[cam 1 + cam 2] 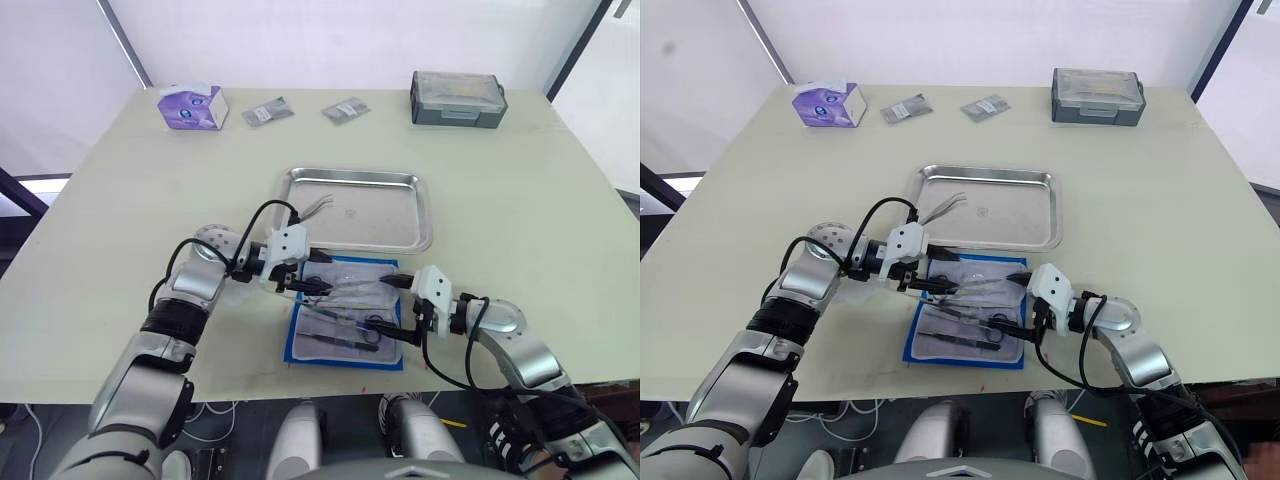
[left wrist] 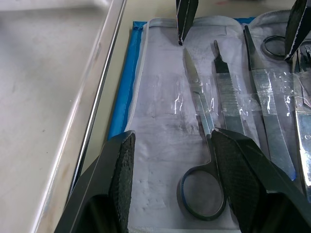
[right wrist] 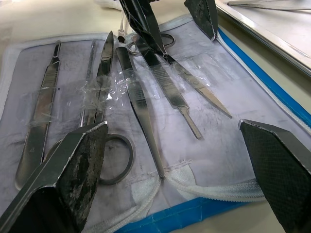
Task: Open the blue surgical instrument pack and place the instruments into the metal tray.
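Note:
The blue surgical instrument pack (image 1: 293,345) lies unfolded near the table's front edge, just in front of the metal tray (image 1: 360,180). Several instruments (image 1: 345,318) rest on its pale lining under clear tape strips. One pair of tweezers (image 1: 318,205) lies in the tray's left part. My left gripper (image 1: 315,287) is open low over the pack's far side, its fingers (image 2: 121,179) either side of ring-handled scissors (image 2: 201,145). My right gripper (image 1: 395,305) is open wide over the pack's right side, with nothing held between its fingers (image 3: 73,170).
A purple tissue box (image 1: 190,107) stands at the far left of the table and a grey lidded box (image 1: 457,97) at the far right. Two small packets (image 1: 267,113) (image 1: 346,109) lie between them. The front table edge runs just below the pack.

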You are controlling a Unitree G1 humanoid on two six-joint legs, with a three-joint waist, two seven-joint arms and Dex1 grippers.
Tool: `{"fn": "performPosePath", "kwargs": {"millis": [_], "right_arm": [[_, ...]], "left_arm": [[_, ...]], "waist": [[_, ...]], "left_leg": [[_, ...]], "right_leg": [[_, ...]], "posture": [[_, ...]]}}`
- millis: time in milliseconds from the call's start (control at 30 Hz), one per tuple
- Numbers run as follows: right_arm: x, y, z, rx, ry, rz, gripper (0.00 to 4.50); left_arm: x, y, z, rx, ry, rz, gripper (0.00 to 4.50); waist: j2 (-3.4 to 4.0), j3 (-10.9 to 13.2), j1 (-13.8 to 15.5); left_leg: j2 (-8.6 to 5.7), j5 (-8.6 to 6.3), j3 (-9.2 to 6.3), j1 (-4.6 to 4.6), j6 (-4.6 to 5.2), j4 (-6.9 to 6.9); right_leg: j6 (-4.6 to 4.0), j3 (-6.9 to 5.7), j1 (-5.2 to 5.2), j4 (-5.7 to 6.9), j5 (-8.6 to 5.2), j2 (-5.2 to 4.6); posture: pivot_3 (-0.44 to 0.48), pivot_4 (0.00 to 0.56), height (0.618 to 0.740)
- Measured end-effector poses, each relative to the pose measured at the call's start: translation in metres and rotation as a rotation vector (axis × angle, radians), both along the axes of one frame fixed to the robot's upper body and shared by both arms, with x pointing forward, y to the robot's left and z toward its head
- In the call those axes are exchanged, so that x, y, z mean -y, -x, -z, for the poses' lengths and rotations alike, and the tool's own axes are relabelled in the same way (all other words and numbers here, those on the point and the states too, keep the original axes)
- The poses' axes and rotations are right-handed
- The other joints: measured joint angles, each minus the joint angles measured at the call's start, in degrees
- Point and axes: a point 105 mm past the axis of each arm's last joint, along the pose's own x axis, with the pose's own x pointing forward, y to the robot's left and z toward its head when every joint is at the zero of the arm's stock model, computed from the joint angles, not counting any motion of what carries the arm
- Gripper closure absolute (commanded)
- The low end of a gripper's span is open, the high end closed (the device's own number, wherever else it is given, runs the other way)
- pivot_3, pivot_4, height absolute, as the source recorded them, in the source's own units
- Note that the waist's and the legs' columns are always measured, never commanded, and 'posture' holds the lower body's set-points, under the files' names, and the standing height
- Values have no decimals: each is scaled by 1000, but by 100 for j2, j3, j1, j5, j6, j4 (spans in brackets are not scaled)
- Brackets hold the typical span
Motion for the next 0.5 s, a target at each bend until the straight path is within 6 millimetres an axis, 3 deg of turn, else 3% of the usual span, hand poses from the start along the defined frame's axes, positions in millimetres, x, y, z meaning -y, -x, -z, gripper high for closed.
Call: {"fn": "performPosePath", "kwargs": {"millis": [400, 500], "right_arm": [[1, 1, 2, -5, -1, 13, 0], [1, 1, 2, -6, 0, 15, 0]], "left_arm": [[2, 0, 3, -9, -39, 17, 1850], [3, -2, 4, -21, -35, 2, 2632]], "waist": [[5, -36, 8], [6, -46, 8]], "left_leg": [[0, 0, -1, 1, 1, -1], [0, -1, -1, 1, 1, -2]], "right_leg": [[0, -1, 3, -5, 0, 0], [0, -2, 3, -7, 0, 1]], "posture": [[0, 150, 731], [0, 150, 731]]}}
